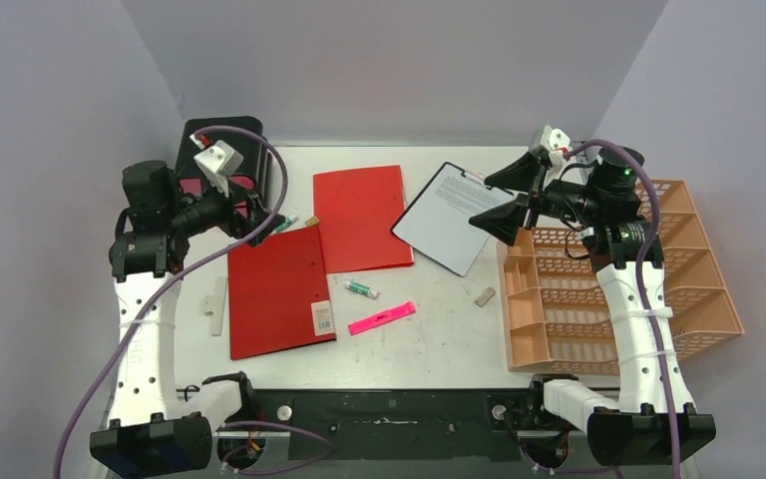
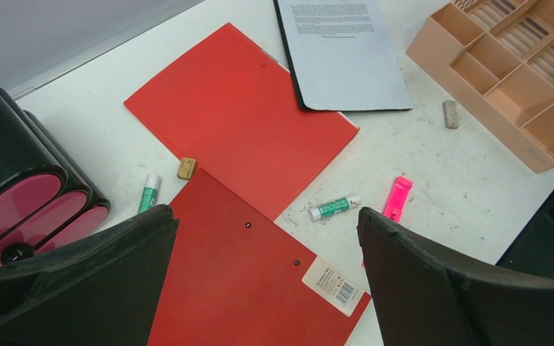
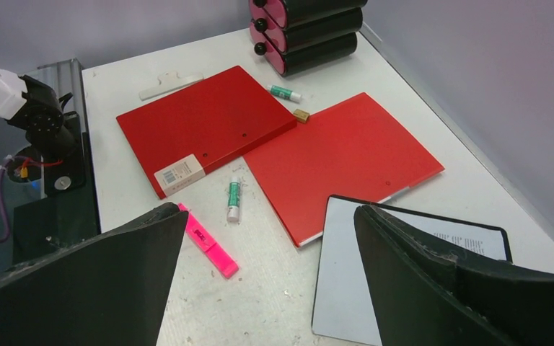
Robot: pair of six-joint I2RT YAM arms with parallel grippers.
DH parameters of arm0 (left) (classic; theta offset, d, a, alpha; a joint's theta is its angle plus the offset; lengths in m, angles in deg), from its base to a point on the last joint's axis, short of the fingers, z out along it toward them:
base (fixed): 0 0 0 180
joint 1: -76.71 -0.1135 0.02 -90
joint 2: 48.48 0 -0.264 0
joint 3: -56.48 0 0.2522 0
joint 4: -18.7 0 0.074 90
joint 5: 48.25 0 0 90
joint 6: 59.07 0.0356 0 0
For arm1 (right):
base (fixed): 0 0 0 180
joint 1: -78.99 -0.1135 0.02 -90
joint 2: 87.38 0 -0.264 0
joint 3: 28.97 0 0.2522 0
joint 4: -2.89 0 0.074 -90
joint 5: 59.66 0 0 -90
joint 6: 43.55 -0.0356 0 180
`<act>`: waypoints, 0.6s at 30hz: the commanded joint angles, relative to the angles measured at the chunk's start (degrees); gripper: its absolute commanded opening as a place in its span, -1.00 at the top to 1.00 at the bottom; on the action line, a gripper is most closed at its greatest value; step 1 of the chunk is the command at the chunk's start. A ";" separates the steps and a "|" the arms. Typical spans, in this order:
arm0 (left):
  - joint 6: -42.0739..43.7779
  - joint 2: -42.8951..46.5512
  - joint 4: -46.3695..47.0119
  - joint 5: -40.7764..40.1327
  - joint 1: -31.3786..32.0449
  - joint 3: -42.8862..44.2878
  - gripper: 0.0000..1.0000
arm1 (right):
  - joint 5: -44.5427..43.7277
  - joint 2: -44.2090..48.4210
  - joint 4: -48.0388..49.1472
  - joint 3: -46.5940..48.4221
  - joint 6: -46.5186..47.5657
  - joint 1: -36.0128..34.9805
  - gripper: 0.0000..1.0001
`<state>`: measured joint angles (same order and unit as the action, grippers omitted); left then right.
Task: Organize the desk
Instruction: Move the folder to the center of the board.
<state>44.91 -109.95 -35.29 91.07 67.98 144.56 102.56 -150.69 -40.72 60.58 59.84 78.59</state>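
The white desk (image 1: 439,329) is strewn with a dark red folder (image 1: 277,291), a brighter red folder (image 1: 361,217), a clipboard with a printed sheet (image 1: 451,217), a pink highlighter (image 1: 382,318) and a green glue stick (image 1: 361,289). My left gripper (image 1: 259,215) hovers open above the dark red folder's (image 2: 245,288) far end, nothing between its fingers. My right gripper (image 1: 496,200) hangs open above the clipboard's (image 3: 346,281) right edge, also empty. In the right wrist view the highlighter (image 3: 209,249) lies just right of the left finger.
An orange perforated rack (image 1: 608,289) stands at the right. A black drawer box with pink drawers (image 1: 221,160) sits back left. A second glue stick (image 2: 148,193) and a tan eraser (image 2: 186,168) lie near it. A grey eraser (image 1: 485,296) and a white clip (image 1: 217,304) lie loose.
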 commanded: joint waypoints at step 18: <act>-4.98 -13.83 13.40 -28.90 15.80 0.08 -0.92 | -10.88 -1.26 10.96 -4.00 -5.87 -0.87 -0.80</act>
<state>42.40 -120.93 -27.14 64.80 83.76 144.48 93.60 -151.89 -33.75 57.13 54.68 78.17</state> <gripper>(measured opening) 0.963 0.898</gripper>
